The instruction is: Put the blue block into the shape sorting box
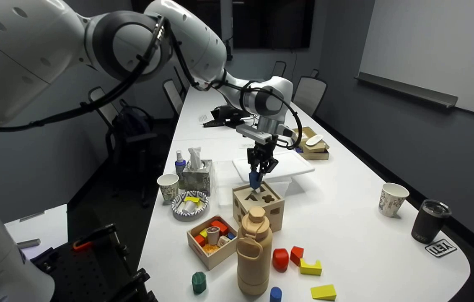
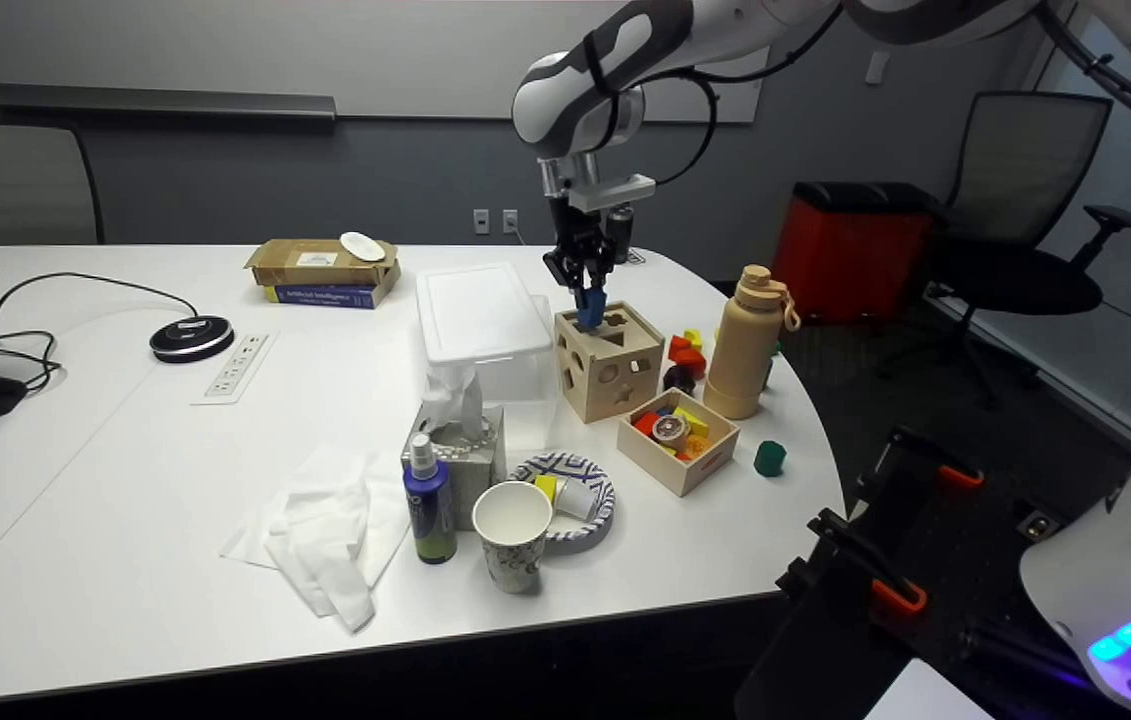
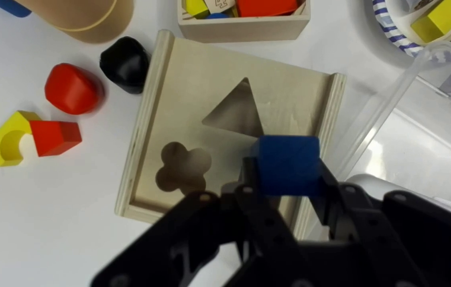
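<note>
Nearest of all, the claw [image 3: 287, 173] pinches the blue block [image 3: 288, 159] by two sides, just over the box [image 3: 197, 71], maybe touching it. The blue block looks light, hard and a bit slippery, so its flat sides seem best to hold.
</note>
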### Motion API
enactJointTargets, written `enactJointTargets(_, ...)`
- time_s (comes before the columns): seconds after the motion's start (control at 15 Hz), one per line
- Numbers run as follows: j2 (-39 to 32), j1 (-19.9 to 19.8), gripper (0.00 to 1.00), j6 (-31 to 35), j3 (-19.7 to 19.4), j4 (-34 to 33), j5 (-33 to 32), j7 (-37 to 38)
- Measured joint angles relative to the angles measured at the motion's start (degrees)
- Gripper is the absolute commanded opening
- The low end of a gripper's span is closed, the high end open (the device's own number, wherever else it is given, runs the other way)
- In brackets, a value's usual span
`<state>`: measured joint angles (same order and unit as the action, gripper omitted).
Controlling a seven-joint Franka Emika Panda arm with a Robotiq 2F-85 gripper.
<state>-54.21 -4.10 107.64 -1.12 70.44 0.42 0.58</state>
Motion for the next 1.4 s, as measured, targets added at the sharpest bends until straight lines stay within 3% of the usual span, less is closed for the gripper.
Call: enactJointTargets(1.4,-4.3,-0.6,0.09,0.0,-0.4,-5.2,0.1,2.2)
